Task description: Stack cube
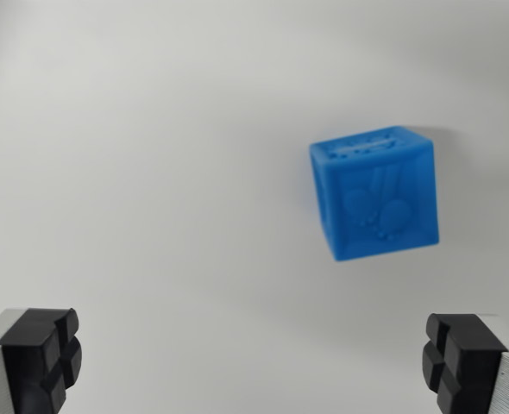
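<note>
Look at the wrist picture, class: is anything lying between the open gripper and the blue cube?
Nothing visible does. The gripper is open, its black fingertips at the bottom corners, and only bare white table lies between them and the blue cube, which sits toward the wrist view's right. No second cube shows in this view.

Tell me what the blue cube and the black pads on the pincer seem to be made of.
The blue cube with embossed faces looks like matte moulded plastic: uniform colour, raised shapes, no gloss. The black grooved pads on the pincer look like rubber, though hard plastic is possible.
</note>
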`<state>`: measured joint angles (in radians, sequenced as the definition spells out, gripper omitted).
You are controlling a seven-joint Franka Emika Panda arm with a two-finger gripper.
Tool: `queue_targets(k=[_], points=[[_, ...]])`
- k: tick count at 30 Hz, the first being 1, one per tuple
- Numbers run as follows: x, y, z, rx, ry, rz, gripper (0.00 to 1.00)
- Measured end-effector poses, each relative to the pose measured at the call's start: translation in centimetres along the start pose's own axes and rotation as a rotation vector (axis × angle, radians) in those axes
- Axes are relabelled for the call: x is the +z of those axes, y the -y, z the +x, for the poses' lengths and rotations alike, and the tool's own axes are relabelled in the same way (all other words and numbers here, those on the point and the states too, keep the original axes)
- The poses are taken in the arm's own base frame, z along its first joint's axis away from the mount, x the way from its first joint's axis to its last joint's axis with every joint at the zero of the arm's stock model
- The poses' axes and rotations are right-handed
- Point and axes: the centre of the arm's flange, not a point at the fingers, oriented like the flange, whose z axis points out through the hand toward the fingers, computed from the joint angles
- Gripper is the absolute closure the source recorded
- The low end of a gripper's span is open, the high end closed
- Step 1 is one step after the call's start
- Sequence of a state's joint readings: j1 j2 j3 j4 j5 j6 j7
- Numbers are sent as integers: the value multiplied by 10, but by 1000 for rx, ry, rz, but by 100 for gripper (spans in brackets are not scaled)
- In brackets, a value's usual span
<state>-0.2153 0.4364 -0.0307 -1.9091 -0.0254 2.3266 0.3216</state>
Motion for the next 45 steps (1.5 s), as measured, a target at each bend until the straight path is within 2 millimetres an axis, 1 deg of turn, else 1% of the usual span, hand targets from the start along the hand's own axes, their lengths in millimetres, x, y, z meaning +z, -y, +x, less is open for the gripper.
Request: queue_targets(k=[11,27,29,38,45], points=[[36,-17,18,-94,-2,10,0],[94,-44,46,-232,-7,28,0],[100,-45,46,-233,-7,29,0],[138,-41,45,-237,-5,32,0],[151,-41,46,-237,-6,32,0]])
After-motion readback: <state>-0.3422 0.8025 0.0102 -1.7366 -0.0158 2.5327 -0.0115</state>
